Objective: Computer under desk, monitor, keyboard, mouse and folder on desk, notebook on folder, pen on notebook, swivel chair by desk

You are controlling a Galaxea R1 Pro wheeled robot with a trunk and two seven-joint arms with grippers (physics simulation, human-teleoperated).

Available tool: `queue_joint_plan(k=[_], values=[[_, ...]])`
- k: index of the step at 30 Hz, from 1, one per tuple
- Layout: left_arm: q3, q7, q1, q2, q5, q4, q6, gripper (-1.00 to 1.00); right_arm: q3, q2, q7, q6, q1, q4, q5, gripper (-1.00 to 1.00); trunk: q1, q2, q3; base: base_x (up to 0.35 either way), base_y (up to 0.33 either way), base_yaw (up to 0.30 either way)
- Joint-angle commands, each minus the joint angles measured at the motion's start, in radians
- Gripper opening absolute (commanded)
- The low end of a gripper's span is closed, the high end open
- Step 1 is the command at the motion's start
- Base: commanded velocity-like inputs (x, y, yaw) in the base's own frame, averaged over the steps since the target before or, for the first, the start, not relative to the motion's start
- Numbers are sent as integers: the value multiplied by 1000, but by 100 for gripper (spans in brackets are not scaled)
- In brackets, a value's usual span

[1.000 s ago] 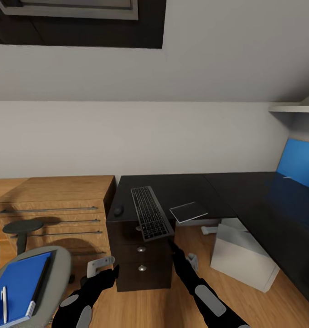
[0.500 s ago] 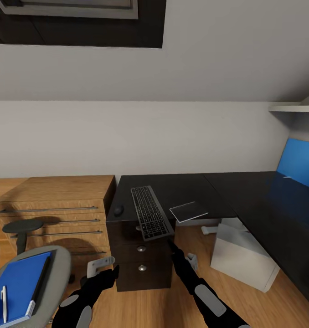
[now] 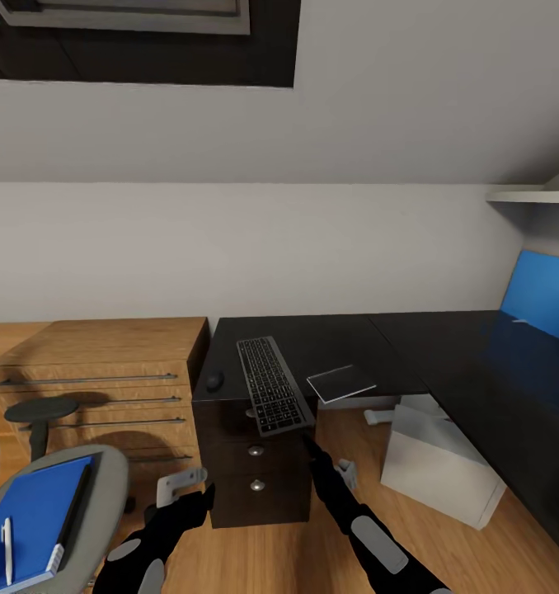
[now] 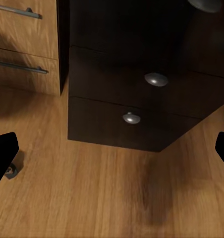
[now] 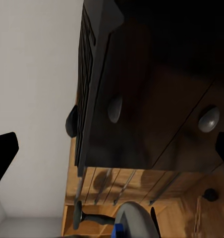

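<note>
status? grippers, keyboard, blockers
Left gripper and right gripper open, empty, low before the drawer unit. Keyboard overhangs desk front edge. No blockers seen.

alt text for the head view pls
A keyboard overhangs the front edge of a black desk, with a mouse beside it. The blue folder and pen lie on the chair; both grippers hover low before the drawers.

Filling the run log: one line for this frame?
left gripper: open, empty | right gripper: open, below keyboard overhanging desk | folder: on swivel chair
</note>
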Motion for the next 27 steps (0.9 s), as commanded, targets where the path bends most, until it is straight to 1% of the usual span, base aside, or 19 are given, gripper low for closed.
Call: queue_joint_plan(k=[1,9,27], values=[[-1,9,0,0,11,-1,3,100,5,-1,4,-2,-1,1,-10,100,0,-1,-1,0,0,0],[-1,9,1,2,11,0,3,100,4,-1,3,-1,-1,1,-10,100,0,-1,-1,156,0,0],[-1,9,1,2,11,2,3,100,4,-1,4,-1,-1,5,-10,100,0,-1,-1,64,1,0]])
